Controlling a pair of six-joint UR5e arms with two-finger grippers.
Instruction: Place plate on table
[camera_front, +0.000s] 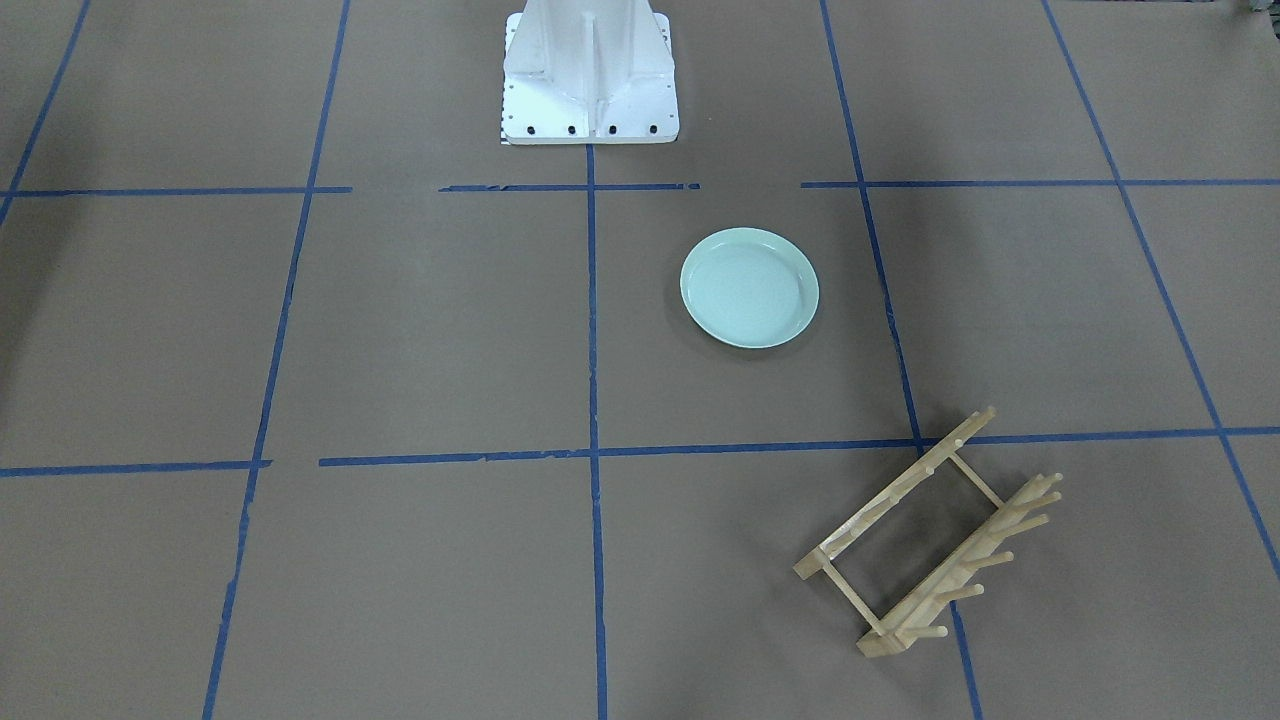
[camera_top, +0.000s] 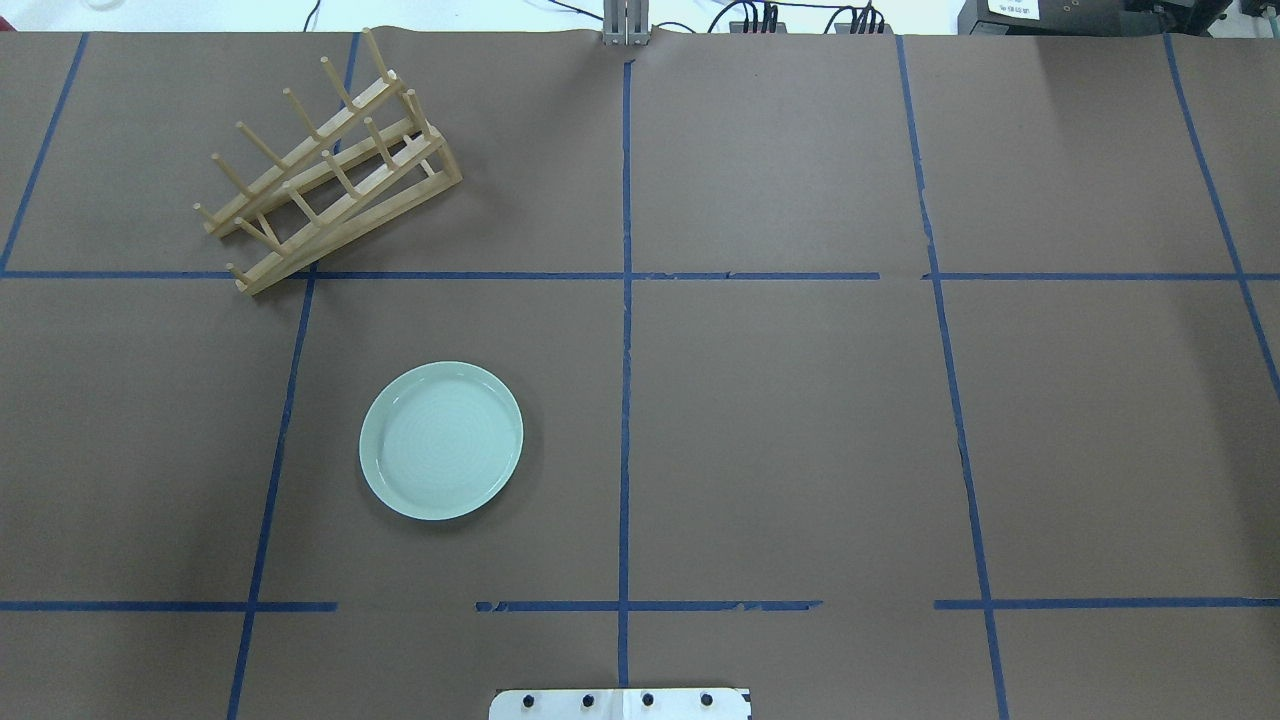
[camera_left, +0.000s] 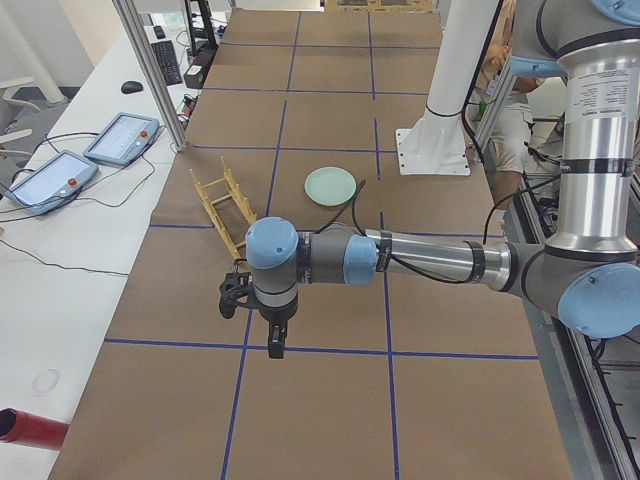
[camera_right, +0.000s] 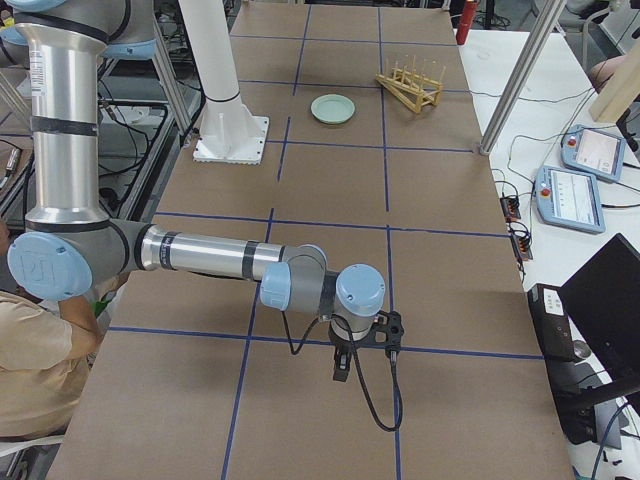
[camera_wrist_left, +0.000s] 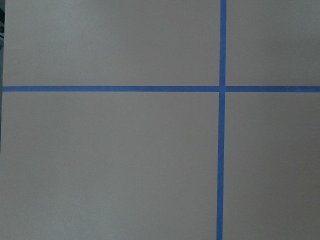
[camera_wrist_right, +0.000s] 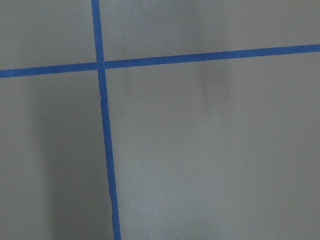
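Plate (camera_top: 441, 440): laid flat on bench (camera_top: 800, 420), well apart from rack (camera_top: 325, 170), on the rack's side toward base (camera_top: 620, 705). Left jaws, right jaws: glimpsed only in side views; apart or together cannot be told.

You have even, diffuse light from above on the table (camera_top: 800, 420). Shadows are soft: a thin one under the plate (camera_top: 441, 440), faint bands toward the side edges. Your wrist views look slightly blurred, the left paler, the right dimmer.
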